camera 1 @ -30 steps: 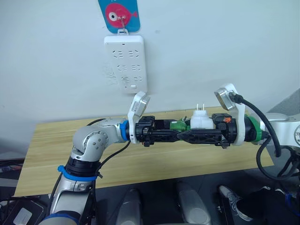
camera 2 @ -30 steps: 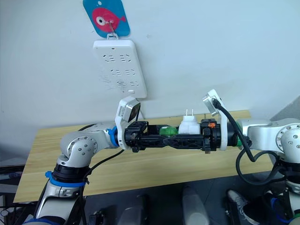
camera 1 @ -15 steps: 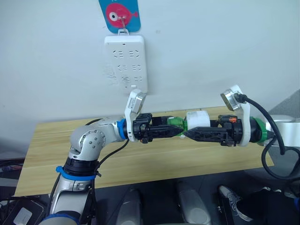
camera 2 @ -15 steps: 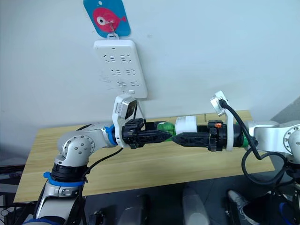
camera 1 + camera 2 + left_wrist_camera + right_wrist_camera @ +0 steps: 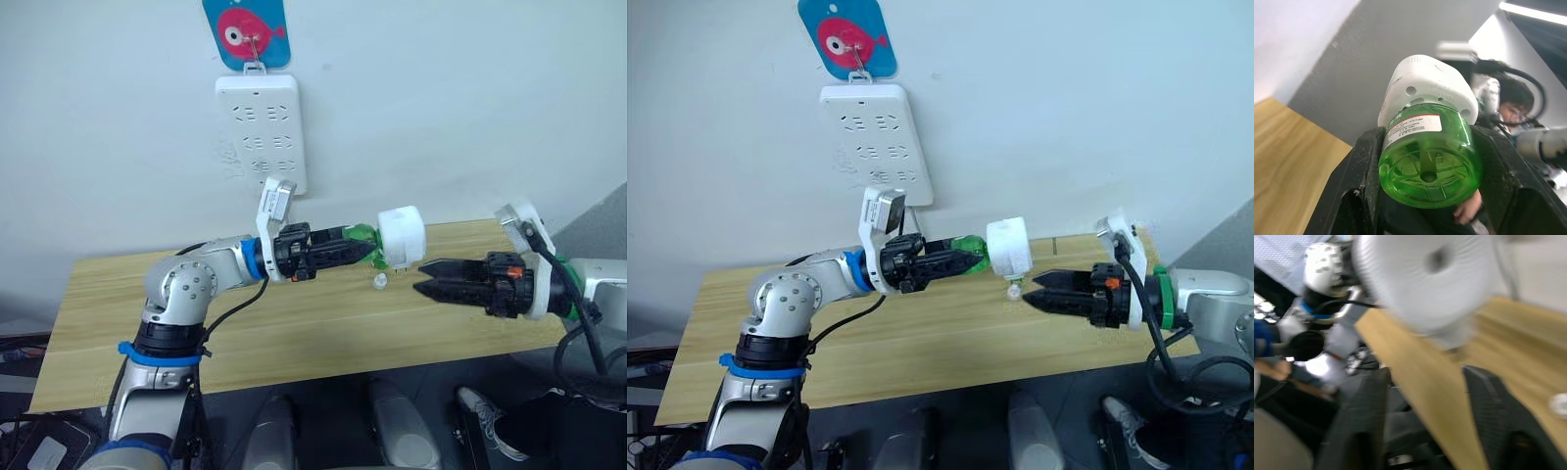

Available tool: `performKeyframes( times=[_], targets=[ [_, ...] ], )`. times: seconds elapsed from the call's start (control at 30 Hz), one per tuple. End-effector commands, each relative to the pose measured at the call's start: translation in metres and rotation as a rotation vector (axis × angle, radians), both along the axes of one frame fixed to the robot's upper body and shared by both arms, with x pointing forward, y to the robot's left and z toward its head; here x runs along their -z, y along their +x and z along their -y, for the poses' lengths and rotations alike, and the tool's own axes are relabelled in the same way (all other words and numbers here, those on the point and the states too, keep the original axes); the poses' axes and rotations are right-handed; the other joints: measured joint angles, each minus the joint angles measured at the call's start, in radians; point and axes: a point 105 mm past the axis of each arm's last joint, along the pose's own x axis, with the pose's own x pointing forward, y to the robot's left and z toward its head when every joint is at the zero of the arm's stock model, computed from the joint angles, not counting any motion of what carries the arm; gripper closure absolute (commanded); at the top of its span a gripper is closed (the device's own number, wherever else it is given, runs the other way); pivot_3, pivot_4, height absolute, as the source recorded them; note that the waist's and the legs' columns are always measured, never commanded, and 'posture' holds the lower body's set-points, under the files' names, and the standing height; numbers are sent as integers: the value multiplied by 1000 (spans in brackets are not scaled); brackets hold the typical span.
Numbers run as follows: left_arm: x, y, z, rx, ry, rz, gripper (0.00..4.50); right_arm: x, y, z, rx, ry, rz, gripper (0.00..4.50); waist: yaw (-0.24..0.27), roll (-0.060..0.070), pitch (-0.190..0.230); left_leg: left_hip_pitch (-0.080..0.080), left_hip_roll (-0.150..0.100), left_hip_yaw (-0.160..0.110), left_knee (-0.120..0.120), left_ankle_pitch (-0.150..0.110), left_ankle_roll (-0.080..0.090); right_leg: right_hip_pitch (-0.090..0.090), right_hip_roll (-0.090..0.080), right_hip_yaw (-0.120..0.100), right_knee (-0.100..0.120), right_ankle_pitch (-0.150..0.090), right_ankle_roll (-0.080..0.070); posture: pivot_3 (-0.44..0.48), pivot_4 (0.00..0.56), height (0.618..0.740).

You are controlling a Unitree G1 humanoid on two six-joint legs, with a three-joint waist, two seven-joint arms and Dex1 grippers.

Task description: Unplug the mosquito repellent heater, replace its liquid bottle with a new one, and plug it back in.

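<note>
Centre frame: left claw [image 5: 364,251] clamps green translucent liquid bottle [image 5: 359,240], white rounded plastic heater [image 5: 403,237] on its end, above wooden surface [image 5: 294,323]. Right claw [image 5: 428,277], lower right, parted, empty, just beside heater.

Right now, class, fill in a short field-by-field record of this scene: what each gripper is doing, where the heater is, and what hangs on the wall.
left gripper: shut on the green liquid bottle
heater: white, attached to the bottle, held above the wooden table, unplugged
right gripper: open, holding nothing, apart from the heater
power strip: white, on the wall, nothing plugged in
small white piece: near the heater, unclear what it is
</note>
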Motion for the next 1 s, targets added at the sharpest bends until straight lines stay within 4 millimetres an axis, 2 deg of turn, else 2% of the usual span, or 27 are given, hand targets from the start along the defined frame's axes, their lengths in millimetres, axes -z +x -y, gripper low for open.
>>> performKeyframes(
  times=[0.03,0.13,0.2,0.3,0.47,0.67,0.8,0.87,1.0],
  targets=[
    [-14,-11,1,75,-21,40,2201,-6,7,9,24,-16,67,3573,1,0,0,0,0,0,0,0,0,0,0,0,0,0,0,-241,199,734],
    [-16,-13,0,98,-16,35,2201,1,21,20,71,-65,95,4500,1,0,0,0,0,0,0,0,0,0,0,0,0,0,0,-244,198,734],
    [-17,-15,-1,118,-14,26,2201,8,26,20,41,-121,139,4500,0,0,0,0,0,0,1,0,0,0,0,0,0,0,0,-248,198,734],
    [-19,-17,-1,138,-11,18,2201,6,28,3,-26,-87,150,4500,-3,0,0,0,0,0,1,0,0,0,0,0,0,0,0,-245,198,734],
    [-18,-14,0,119,-7,22,2201,-6,13,-20,-156,-2,137,4500,-4,0,0,0,0,-1,0,2,-3,0,0,-1,0,0,0,-236,197,734],
    [-15,-7,0,62,-3,48,2201,-30,-9,-30,-247,103,89,4500,1,0,0,0,0,-1,1,2,-3,0,-1,-1,0,0,0,-242,196,734],
    [-11,0,2,13,11,78,2201,-42,-16,-35,-267,155,70,4500,0,0,0,0,0,-1,1,1,-2,1,-1,-1,0,0,0,-246,196,734],
    [-9,1,3,12,21,88,2201,-50,-15,-38,-257,185,79,4500,-1,0,-1,0,0,0,1,0,0,1,-1,0,0,0,0,-250,194,734],
    [1,-8,5,67,88,134,2201,-70,4,-46,-185,269,127,4500,-7,0,-1,0,0,0,1,0,0,0,-1,0,0,0,0,-248,191,734]
  ],
)
